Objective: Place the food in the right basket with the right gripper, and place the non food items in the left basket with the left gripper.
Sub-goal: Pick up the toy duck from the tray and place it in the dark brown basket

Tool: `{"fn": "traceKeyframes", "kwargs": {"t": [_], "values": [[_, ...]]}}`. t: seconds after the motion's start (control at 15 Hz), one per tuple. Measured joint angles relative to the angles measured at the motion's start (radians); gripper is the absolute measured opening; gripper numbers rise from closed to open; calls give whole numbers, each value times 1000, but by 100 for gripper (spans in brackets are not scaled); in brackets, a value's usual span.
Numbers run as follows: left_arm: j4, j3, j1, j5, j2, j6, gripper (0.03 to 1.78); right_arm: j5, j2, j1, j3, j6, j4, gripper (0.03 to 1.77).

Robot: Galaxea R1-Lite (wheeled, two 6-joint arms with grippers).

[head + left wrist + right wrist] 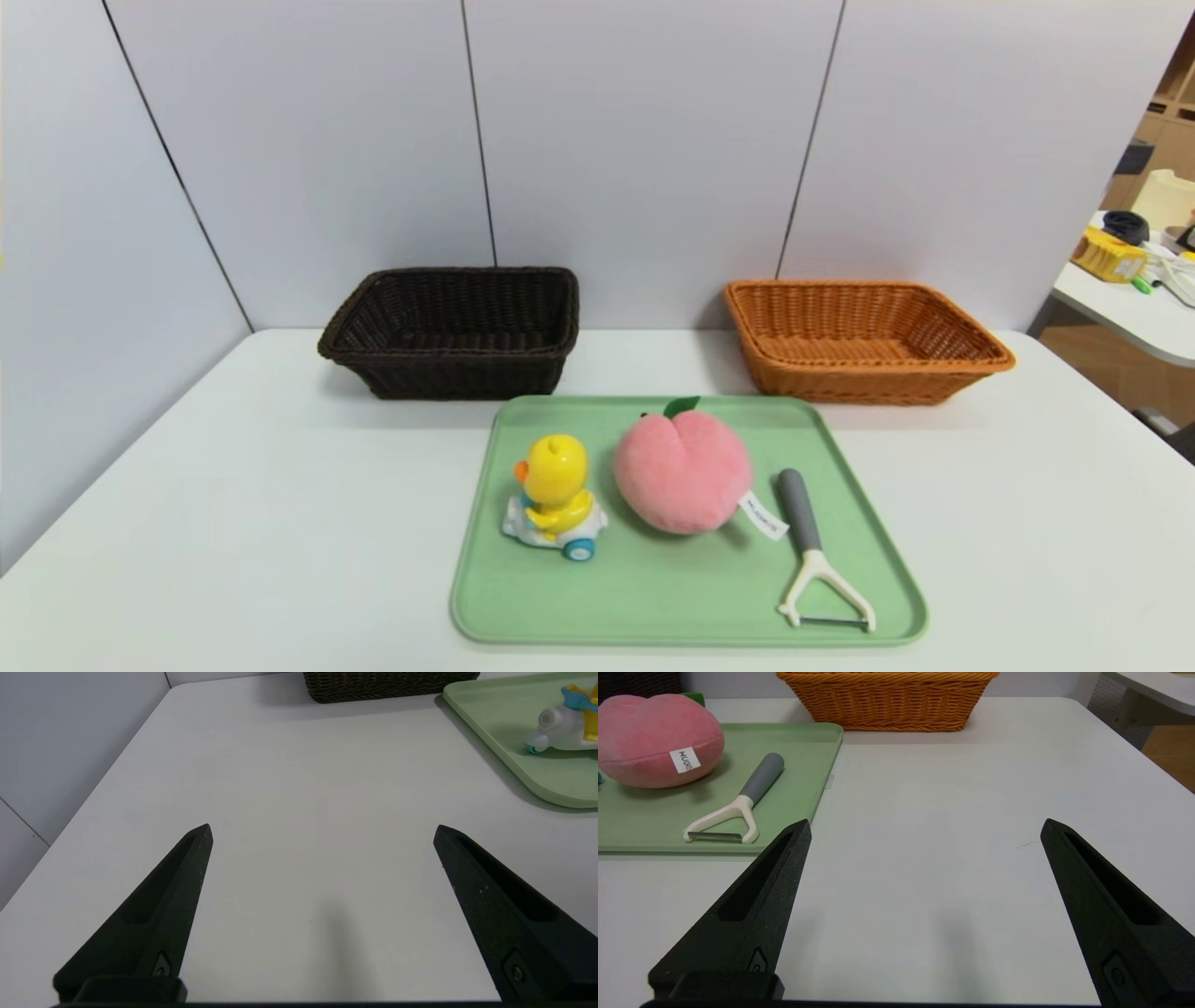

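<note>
Plush peach (682, 472) mid-tray on the green tray (653, 597), between duck toy (554, 499) and peeler (812, 551). Peeler handle pointing away toward the baskets, blade end nearest the front edge. Right pincer (924, 828) spread wide, empty, hovering over bare tabletop (952, 812) beside the tray; peach ahead and toward the robot's left of it. Left pincer (322, 828) likewise released, nearer the duck. Neither pincer visible from the head view; only there both the dark basket (455, 329) and orange basket (864, 338) seen empty.
</note>
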Motion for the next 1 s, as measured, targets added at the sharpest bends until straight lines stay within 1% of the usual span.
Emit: {"fn": "traceKeyframes", "kwargs": {"t": [0.2, 0.4, 0.53, 0.73, 0.87, 1.0], "values": [[24, -33, -1, 8, 51, 16, 169, 0, 0, 0, 0, 0, 0, 170], [39, -128, -12, 6, 167, 101, 169, 0, 0, 0, 0, 1, 0, 170], [58, -216, -47, 3, 265, 156, 169, 0, 0, 0, 0, 0, 0, 170], [94, -364, -141, 1, 447, 212, 169, 0, 0, 0, 0, 0, 0, 170], [115, -461, -245, 1, 586, 224, 169, 0, 0, 0, 0, 0, 0, 170], [122, -528, -381, 2, 716, 220, 169, 0, 0, 0, 0, 0, 0, 170]]}}
